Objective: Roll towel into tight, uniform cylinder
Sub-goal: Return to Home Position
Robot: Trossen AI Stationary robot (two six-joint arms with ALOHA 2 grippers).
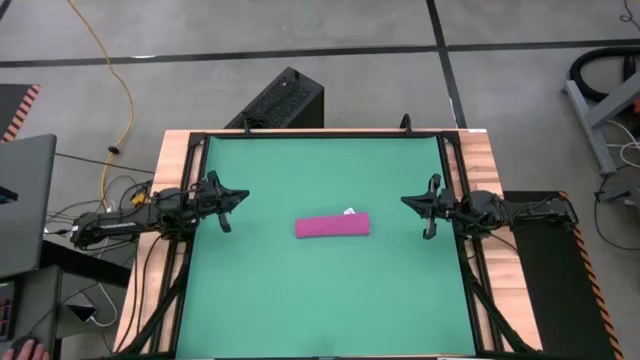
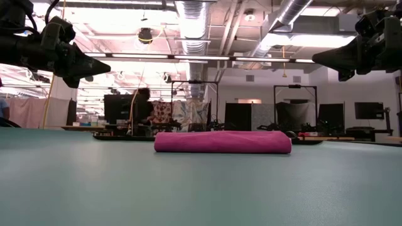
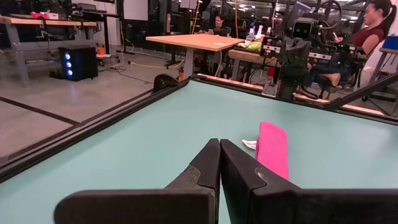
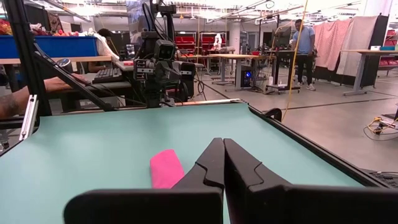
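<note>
The surface is covered by a green mat (image 1: 320, 300). The left gripper (image 3: 219, 146) is held above the mat's left edge and the right gripper (image 4: 222, 144) above its right edge. The fingers of each are pressed together, with nothing pinched. The cylinder (image 1: 333, 226) is laid flat near the mat's centre, well apart from both grippers. A small white tag (image 1: 349, 211) is seen beside it, towards the mat's far edge.

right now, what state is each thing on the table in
magenta-pink cloth towel: rolled into a short cylinder, lying free
small white tag: poking out near one end
left dark two-finger gripper: shut, empty, raised
right dark two-finger gripper: shut, empty, raised
green table mat: flat
</note>
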